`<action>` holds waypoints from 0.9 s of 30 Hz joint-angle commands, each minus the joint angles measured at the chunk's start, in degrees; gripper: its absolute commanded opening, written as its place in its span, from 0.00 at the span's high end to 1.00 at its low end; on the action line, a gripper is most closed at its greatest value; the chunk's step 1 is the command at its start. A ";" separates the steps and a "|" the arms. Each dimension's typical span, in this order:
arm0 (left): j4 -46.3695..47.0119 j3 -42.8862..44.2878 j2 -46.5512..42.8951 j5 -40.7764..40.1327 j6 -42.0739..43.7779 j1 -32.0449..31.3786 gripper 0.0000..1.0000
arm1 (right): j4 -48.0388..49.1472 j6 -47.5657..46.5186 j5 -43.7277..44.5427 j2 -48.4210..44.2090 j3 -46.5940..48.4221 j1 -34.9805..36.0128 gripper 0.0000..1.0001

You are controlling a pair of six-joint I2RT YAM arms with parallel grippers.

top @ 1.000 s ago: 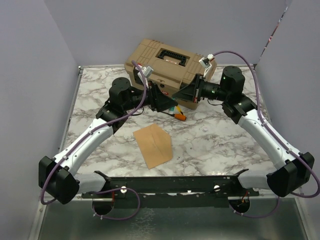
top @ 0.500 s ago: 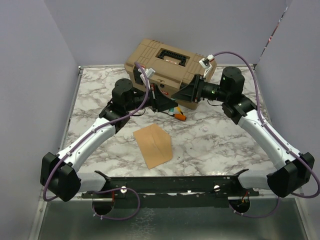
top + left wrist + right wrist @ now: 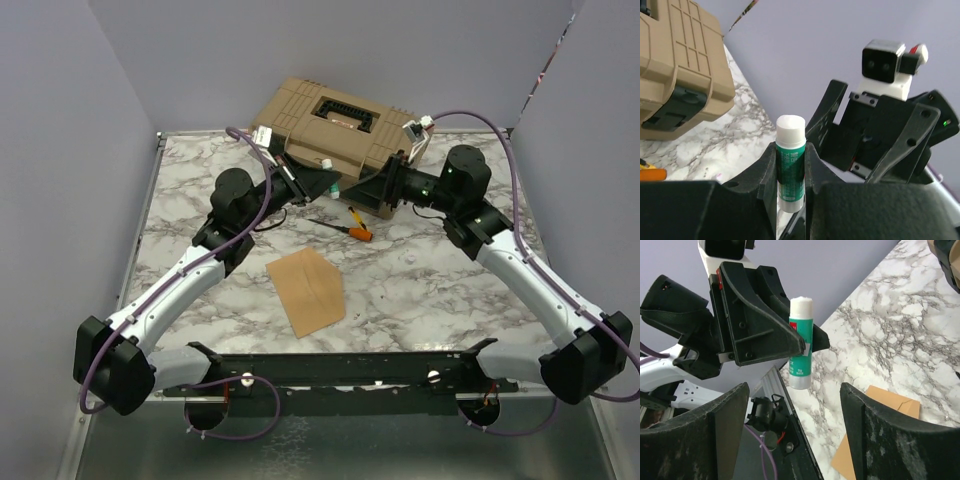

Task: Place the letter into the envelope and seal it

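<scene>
The envelope (image 3: pixel 306 290), flat brown kraft paper with crease lines, lies on the marble table in front of both arms; a corner of it shows in the right wrist view (image 3: pixel 892 402). The letter is out of view. My left gripper (image 3: pixel 322 176) (image 3: pixel 791 150) is raised above the table and shut on a green glue stick (image 3: pixel 790 167) (image 3: pixel 801 347) with a white cap (image 3: pixel 326 163). My right gripper (image 3: pixel 366 188) (image 3: pixel 793 407) faces it a short way off, open, with nothing between its fingers.
A tan plastic toolbox (image 3: pixel 330 118) (image 3: pixel 675 65) stands at the back of the table, right behind both grippers. An orange-handled screwdriver (image 3: pixel 356 226) lies on the marble under them. Purple walls close in the left, back and right sides.
The left gripper has shut on the glue stick. The right gripper has opened and let go of it. The left arm has moved the stick slightly toward the back.
</scene>
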 commanded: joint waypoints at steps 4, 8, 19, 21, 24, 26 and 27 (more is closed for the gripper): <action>5.11 2.69 1.30 -7.83 -8.45 -0.03 1.00 | 0.18 2.83 -0.30 4.04 4.82 1.23 0.23; 6.84 2.51 2.07 -7.72 -11.05 0.02 1.00 | -0.06 4.57 -1.09 6.10 6.40 1.22 0.29; 10.63 2.37 2.77 -5.59 -13.49 0.02 1.00 | 9.30 18.18 -2.33 8.67 5.68 1.22 0.58; 11.44 2.17 2.67 -5.01 -13.68 0.00 1.00 | 10.68 20.91 -1.70 8.73 5.44 1.23 0.65; 13.70 1.23 2.02 -5.36 -14.73 0.02 1.00 | 12.93 25.30 -1.33 8.69 5.02 1.15 0.84; 16.49 0.96 2.32 -6.29 -16.99 0.02 1.00 | 16.33 31.03 0.14 7.62 3.34 1.08 0.99; 18.78 1.16 2.80 -6.15 -17.97 0.02 1.00 | 18.87 34.51 1.79 6.54 2.15 1.06 1.00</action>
